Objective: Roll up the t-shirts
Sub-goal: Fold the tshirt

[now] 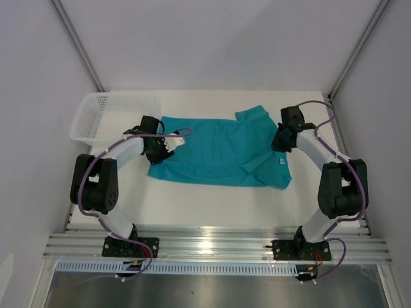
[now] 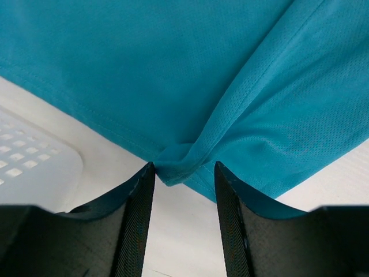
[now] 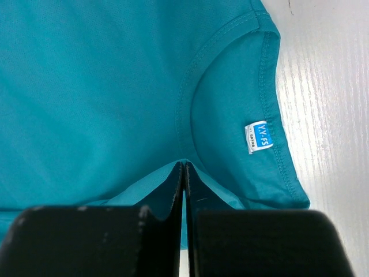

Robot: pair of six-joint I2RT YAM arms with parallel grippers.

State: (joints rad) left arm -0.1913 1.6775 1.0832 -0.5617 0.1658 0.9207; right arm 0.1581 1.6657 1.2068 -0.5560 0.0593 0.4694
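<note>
The teal t-shirt (image 1: 218, 151) lies spread across the white table, folded over along its near edge, its collar to the right. A small white label (image 3: 258, 137) shows inside the collar. My left gripper (image 1: 168, 146) is at the shirt's left edge. In the left wrist view it (image 2: 183, 167) stands open, with a bunched fold of the t-shirt (image 2: 173, 75) hem just between the fingertips, not squeezed. My right gripper (image 1: 277, 142) is at the shirt's right side by the collar. There it (image 3: 184, 167) is shut, and the t-shirt (image 3: 104, 86) cloth is pinched and tented up at the tips.
A white plastic mesh basket (image 1: 96, 115) stands at the back left, close behind the left gripper; its rim (image 2: 29, 161) shows in the left wrist view. Grey walls close in the table on both sides. An aluminium rail (image 1: 212, 247) runs along the near edge.
</note>
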